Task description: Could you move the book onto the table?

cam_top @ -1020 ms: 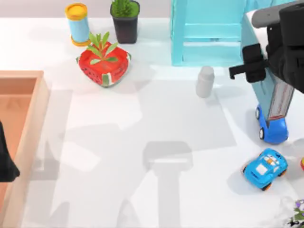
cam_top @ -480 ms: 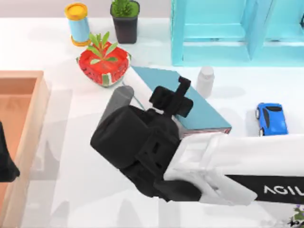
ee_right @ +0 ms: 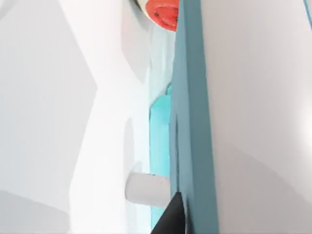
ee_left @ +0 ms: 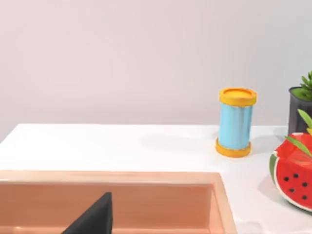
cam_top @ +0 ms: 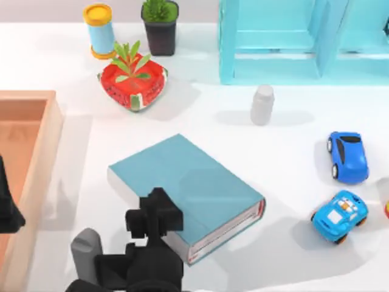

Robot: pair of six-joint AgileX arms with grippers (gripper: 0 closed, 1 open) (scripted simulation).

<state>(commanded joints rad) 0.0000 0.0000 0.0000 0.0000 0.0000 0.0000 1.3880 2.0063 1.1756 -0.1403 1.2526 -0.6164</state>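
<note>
book held flat just above the table, right gripper at its near edge

the left gripper (cam_top: 7,210), cut off at the left edge over the wooden box (cam_top: 27,158), hides its fingers. the book (cam_top: 188,191) is held above mid-table (cam_top: 292,255); half a second ago it sat nearer the shelf (cam_top: 273,36). the right gripper (cam_top: 159,219) seems pinched on its edge.

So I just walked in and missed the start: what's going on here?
The right gripper sits at the near edge of the teal book, which is held flat above the white table, apart from the toy cars. Its jaws grip the book. The left arm is parked over the wooden box.
</note>
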